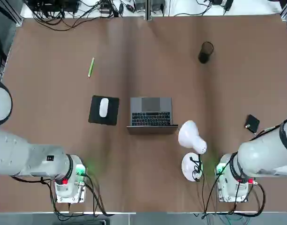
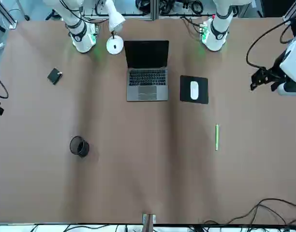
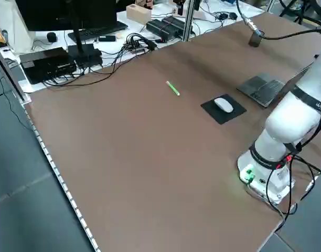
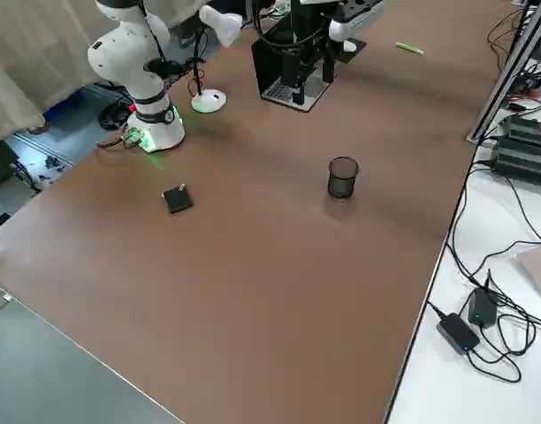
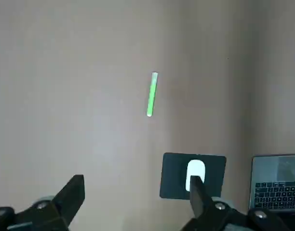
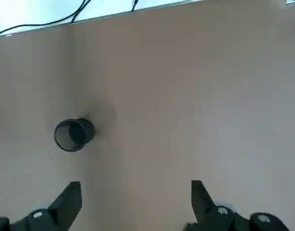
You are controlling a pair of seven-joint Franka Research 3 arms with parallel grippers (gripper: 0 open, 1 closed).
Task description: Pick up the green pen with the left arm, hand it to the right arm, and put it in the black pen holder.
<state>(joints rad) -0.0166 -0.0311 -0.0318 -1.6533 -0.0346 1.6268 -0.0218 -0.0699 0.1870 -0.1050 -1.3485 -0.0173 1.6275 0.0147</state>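
Green pen [image 1: 91, 67]: thin straight light-green stick, lying flat on the matte brown table [image 1: 148, 187], far-left area in the top view, well apart from everything, nothing on or against it. Black pen holder [image 1: 205, 52]: small round mesh cup, upright, mouth open, far-right area, well apart from the pen.

Left gripper [image 5: 138, 202]: fingers spread wide, holding nothing, high above the table, with the pen on the bare table past its tips. Right gripper [image 6: 136, 202]: also spread, holding nothing, raised over the table, holder off to one side.

Other stuff, mid-table: grey laptop [image 1: 151, 112], lid open; white rounded mouse [image 1: 103, 107] on a flat black mouse pad [image 1: 104, 110], just left of the laptop. White desk lamp [image 1: 192, 138] with round base, right of the laptop. Small flat black square box [image 1: 252, 124] near the right edge. Cable clutter along the far edge, partly over the brown surface. Open table between pen and holder.
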